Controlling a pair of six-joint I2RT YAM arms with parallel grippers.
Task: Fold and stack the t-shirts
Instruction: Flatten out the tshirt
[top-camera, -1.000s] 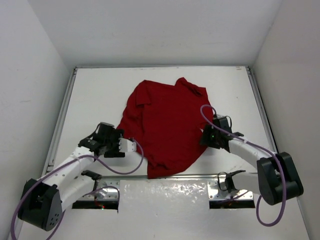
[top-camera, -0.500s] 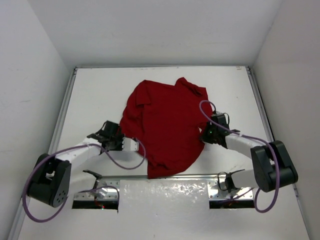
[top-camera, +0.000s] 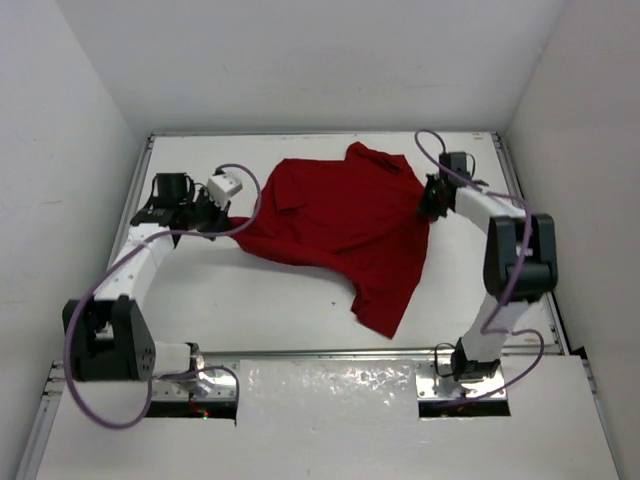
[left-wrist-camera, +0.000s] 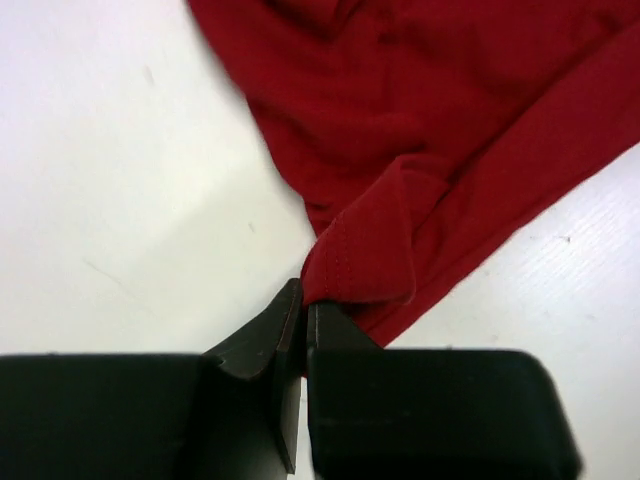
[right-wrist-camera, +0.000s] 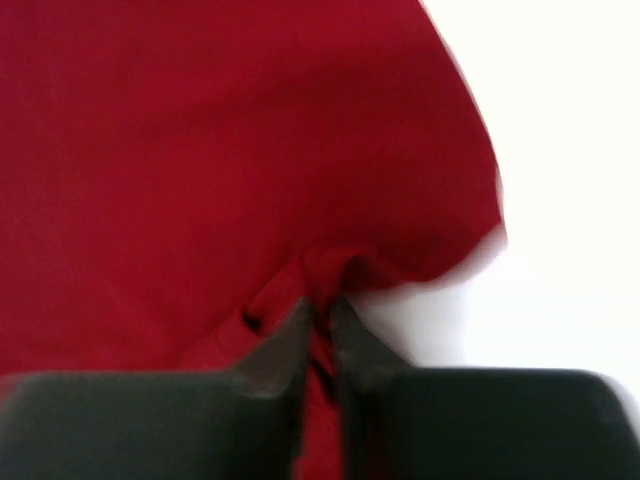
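Observation:
The dark red t-shirt (top-camera: 340, 220) lies stretched across the far half of the white table, one corner trailing toward the near side (top-camera: 385, 315). My left gripper (top-camera: 222, 218) is at the shirt's left tip. In the left wrist view its jaws (left-wrist-camera: 303, 300) are shut on a folded hem of the t-shirt (left-wrist-camera: 430, 130). My right gripper (top-camera: 430, 200) is at the shirt's right edge. In the blurred right wrist view its jaws (right-wrist-camera: 320, 310) pinch a bunched ridge of the t-shirt (right-wrist-camera: 200, 150), with cloth showing between them.
White walls close in on three sides. Metal rails run along the table's left edge (top-camera: 125, 240) and right edge (top-camera: 520, 220). A shiny plate (top-camera: 330, 385) lies between the arm bases at the near edge. Purple cables loop off both arms.
Both grippers closed on the shirt's edges near the front, then moved toward the far side. The shirt was dragged away from the bases.

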